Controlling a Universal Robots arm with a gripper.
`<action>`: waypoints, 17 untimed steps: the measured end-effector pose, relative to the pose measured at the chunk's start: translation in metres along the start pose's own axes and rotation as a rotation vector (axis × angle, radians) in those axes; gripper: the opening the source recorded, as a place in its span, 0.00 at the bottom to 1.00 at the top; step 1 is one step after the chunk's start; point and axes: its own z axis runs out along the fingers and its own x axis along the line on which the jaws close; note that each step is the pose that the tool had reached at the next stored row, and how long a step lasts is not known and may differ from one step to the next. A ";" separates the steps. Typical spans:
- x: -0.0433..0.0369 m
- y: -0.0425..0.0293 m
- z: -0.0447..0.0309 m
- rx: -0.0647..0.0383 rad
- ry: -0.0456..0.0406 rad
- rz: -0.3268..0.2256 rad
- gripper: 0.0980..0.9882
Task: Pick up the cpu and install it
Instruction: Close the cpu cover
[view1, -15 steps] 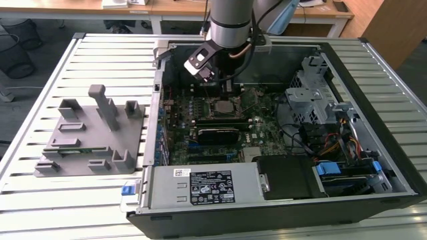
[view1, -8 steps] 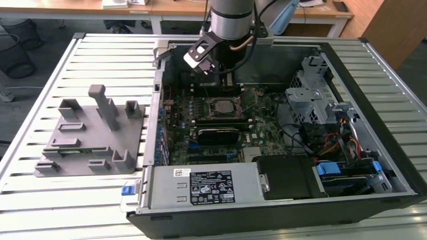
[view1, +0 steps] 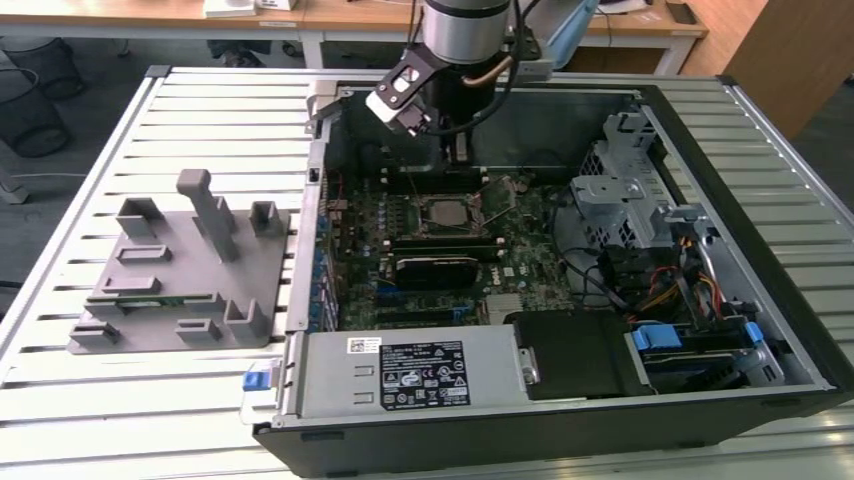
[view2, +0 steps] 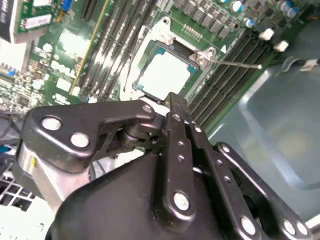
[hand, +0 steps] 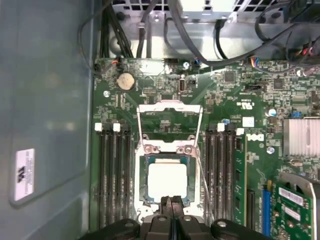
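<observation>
Small flat silvery-white square cpu (hand: 167, 181) lies in the dark socket frame (hand: 142, 172) on the green motherboard (hand: 235, 90). Hand (hand: 172, 204) hovers by the chip's edge, fingers pressed together, gripping nothing. Judgement: stay vertical, no sideways nudge; chip must sit flat.

- you see the cpu (hand: 167, 179) as a small flat square with a pale silvery-white lid and a thin darker rim.
- it lies flat, lid up, seated inside the socket (hand: 141, 172) on the green motherboard (hand: 220, 95).
- its edges sit square to the socket frame.
- the socket's hinged metal plate (hand: 170, 117) stands flipped open, so the lid is uncovered.
- memory slots (hand: 112, 175) run along both sides, just beside the socket.
- in the second wrist view the cpu (view2: 162, 75) reads the same: level in its socket, lid bright.
</observation>
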 end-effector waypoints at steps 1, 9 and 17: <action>-0.0026 0.0000 0.0000 0.000 0.0006 0.000 0.01; -0.0109 0.0197 0.0003 0.002 0.0069 0.000 0.01; -0.0106 0.0411 0.0023 0.003 0.0606 0.001 0.01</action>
